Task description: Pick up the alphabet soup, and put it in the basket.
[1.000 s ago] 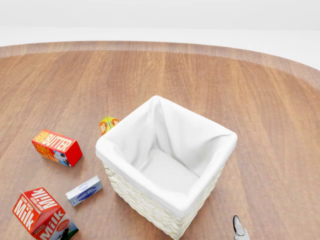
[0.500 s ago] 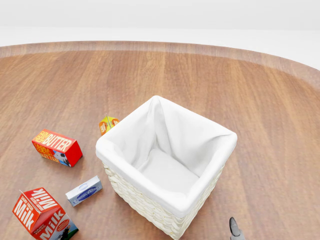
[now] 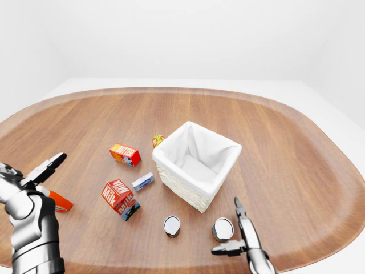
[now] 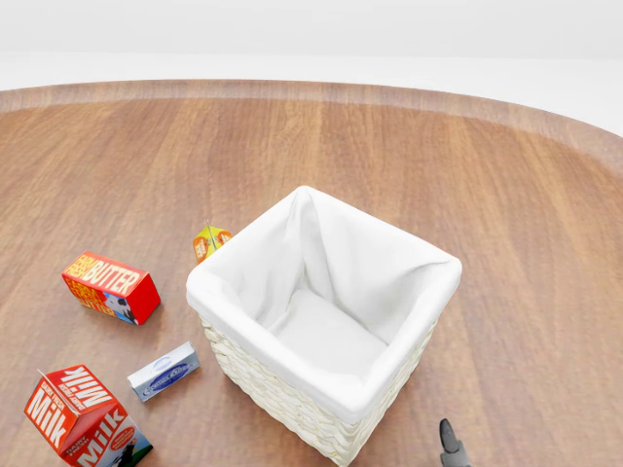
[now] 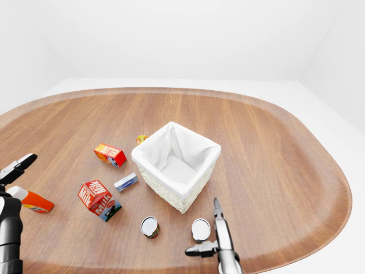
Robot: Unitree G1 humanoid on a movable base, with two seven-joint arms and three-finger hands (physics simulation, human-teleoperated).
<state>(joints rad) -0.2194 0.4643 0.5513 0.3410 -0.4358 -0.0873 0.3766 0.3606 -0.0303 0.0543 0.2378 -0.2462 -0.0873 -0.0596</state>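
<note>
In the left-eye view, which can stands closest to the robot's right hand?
Start at the white-lined wicker basket in the middle of the wooden table. Two silver-topped cans stand below it; take the right can, beside the right hand, not the left can.

"BUTTER" on the red-orange box (image 4: 111, 287); "Milk" on the red carton (image 4: 86, 419); other labels unreadable.

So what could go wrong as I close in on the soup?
Two look-alike cans stand close together below the basket in the left-eye view; labels are unreadable, so you might grab the wrong one. The right robot hand, fingers open, sits right beside the right-hand can and could tip it.
</note>
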